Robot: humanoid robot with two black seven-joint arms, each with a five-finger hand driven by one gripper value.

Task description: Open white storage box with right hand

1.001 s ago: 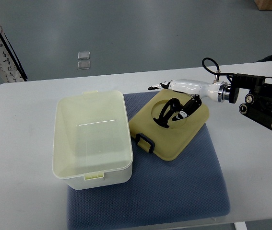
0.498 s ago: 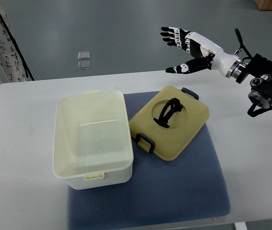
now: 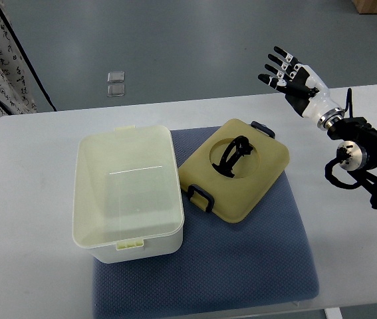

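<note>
White storage box (image 3: 128, 193) sits open on the blue mat (image 3: 254, 266) at the table's (image 3: 28, 266) left-centre, its yellowish lid (image 3: 236, 171) laid flat just beside it, so the right hand (image 3: 293, 78) hovers clear with fingers spread, holding nothing, the opening apparently done.

I seem to be in a lab or test room: a plain white worktop (image 3: 35, 186) with a blue mat (image 3: 241, 266) stands on bare grey floor (image 3: 175, 40), my cabled arm beside it.
</note>
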